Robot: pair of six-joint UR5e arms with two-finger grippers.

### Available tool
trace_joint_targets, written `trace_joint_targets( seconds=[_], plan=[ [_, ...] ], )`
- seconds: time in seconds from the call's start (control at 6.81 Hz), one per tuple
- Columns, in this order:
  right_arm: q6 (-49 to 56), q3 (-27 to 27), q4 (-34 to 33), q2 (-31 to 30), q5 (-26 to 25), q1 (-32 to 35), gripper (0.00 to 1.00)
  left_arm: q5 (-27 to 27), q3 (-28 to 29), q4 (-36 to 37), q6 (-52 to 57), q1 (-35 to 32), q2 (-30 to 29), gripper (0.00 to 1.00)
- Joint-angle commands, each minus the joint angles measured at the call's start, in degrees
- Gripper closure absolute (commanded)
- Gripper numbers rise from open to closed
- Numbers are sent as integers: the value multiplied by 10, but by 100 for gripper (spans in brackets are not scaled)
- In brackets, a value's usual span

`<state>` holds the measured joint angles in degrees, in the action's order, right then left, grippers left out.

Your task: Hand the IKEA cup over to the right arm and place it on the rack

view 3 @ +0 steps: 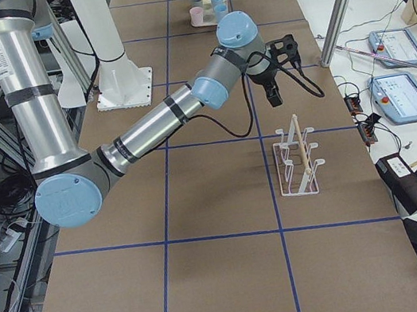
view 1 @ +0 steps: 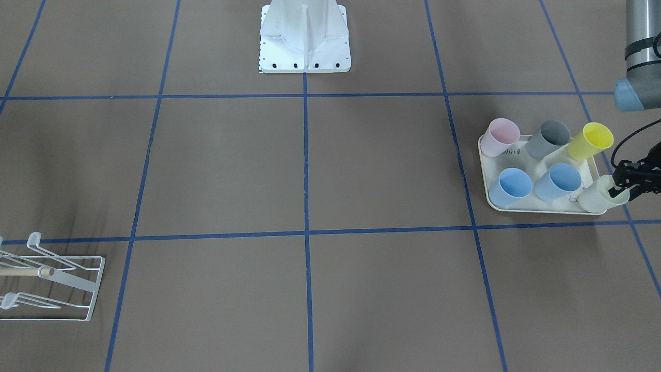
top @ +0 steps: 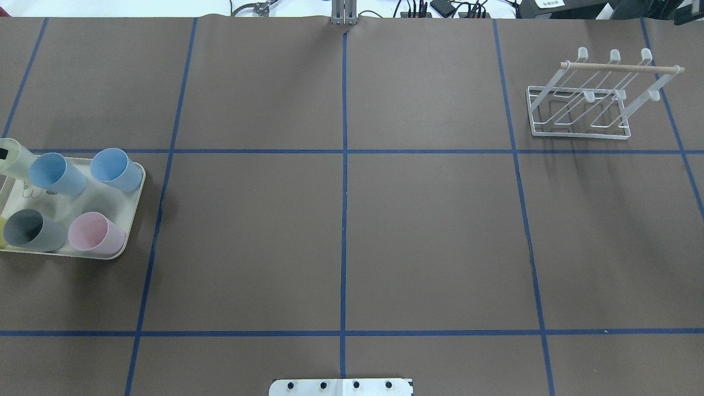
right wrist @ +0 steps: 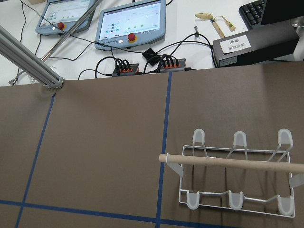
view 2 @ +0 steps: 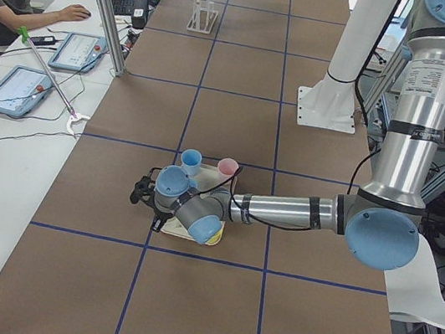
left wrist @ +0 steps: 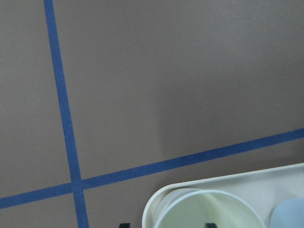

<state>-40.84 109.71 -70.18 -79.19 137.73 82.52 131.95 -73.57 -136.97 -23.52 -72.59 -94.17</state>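
Two blue cups, one pink cup, one grey cup, one yellow cup, one pale green cup, one tray, one wire rack

A wide stretch of bare brown tabletop lies open between the two ends. At the robot's left end, six cups crowd a cream tray, with narrow gaps between them. The left tool straddles the rim of the pale green cup at the tray's outer corner. Far right, a white wire rack stands alone, its prongs and wooden rod raised.
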Motion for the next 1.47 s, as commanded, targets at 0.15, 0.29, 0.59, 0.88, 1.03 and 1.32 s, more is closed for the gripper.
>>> trace_joint_targets(
  seconds=[0.15, 0.29, 0.59, 0.88, 1.03, 1.32],
  plan=[
    [0, 1, 0, 0, 0, 0, 1, 1, -4, 1, -1, -2, 6, 100],
    [0, 1, 0, 0, 0, -1, 1, 4, -32, 9, -2, -8, 6, 100],
    [0, 1, 0, 1, 0, -1, 1, 5, -61, 26, -3, -80, 5, 100],
    [0, -7, 0, 20, -4, -11, 1, 0, -80, 27, -39, -108, -23, 100],
    [-19, -12, 0, 28, -28, -22, 1, -46, -92, 23, -124, -107, -49, 100],
    [-115, -13, 7, 64, -94, -54, 1, -87, -155, 19, -267, -102, -58, 100]
  ],
)
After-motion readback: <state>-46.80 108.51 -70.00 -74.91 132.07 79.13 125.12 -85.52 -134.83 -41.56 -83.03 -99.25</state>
